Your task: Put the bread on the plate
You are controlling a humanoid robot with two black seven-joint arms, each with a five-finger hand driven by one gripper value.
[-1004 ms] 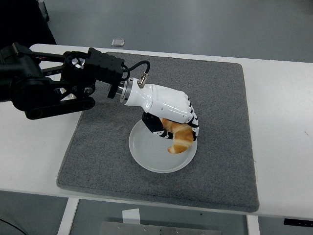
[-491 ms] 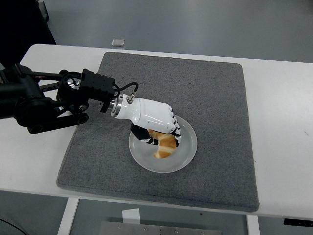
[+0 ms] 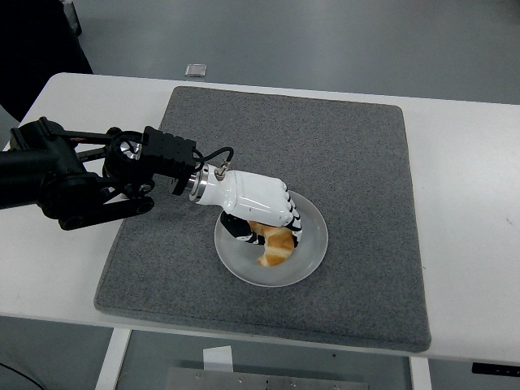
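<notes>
Head view: we see the left hand [image 3: 258,210] reaching in from the left edge over the grey mat [image 3: 341,162], its white-shelled fingers [image 3: 291,218] curled around the bread [image 3: 276,244]. The bread, a golden crescent, sits low over the white plate [image 3: 313,248], near its centre; it seems to touch the plate, though the hand hides the contact. The mat lies on the white table [image 3: 463,203].
</notes>
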